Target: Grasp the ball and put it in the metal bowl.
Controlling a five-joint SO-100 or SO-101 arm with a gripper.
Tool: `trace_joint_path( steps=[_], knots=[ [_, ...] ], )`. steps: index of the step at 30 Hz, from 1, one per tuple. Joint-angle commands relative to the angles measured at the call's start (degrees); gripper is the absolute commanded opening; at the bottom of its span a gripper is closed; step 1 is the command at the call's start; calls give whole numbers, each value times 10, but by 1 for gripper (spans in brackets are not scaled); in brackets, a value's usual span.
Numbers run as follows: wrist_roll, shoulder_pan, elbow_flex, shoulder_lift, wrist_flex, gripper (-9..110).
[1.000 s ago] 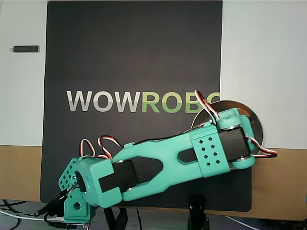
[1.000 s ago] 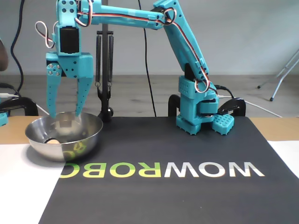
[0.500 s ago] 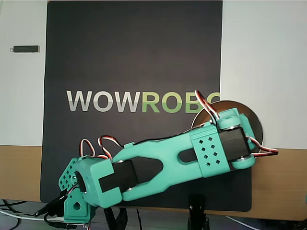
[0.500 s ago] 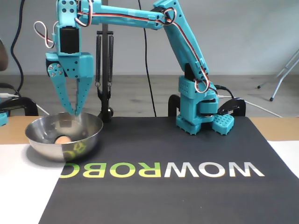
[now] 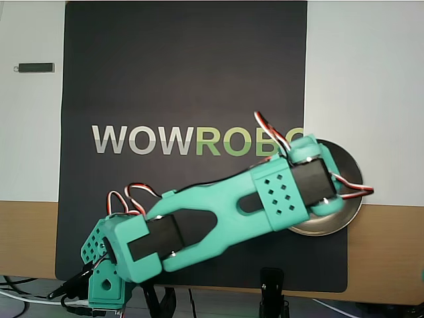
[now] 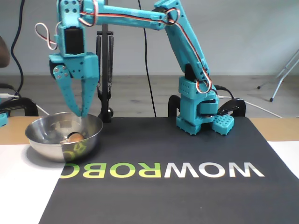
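Observation:
The metal bowl [image 6: 46,140] stands at the left of the fixed view, half on the black mat. The tan ball [image 6: 74,137] lies inside it near the front wall, apart from the gripper. My gripper [image 6: 81,114] hangs straight down over the bowl, its tips at about rim height just above and right of the ball. The two fingers form a narrow V with tips together and nothing between them. In the overhead view the wrist covers most of the bowl [image 5: 348,169]; the ball and fingertips are hidden there.
A black mat [image 5: 185,79] printed WOWROBO covers the table's middle. The arm's base [image 6: 196,116] stands at the mat's back edge. A small dark stick [image 5: 34,67] lies on the white surface at the far left of the overhead view. A black stand [image 6: 105,70] rises behind the bowl.

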Motion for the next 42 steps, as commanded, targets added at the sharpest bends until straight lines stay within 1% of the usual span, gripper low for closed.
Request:
trace_joint_path(
  steps=[1, 8, 13, 18, 34, 42],
  knots=[
    [0, -19, 33, 61, -3, 0],
    [3, -81, 118, 153, -4, 0],
    [4, -147, 192, 235, -4, 0],
    [46, -220, 236, 287, -4, 0],
    [149, -453, 249, 301, -4, 0],
    [189, -548, 249, 301, -4, 0]
  ],
)
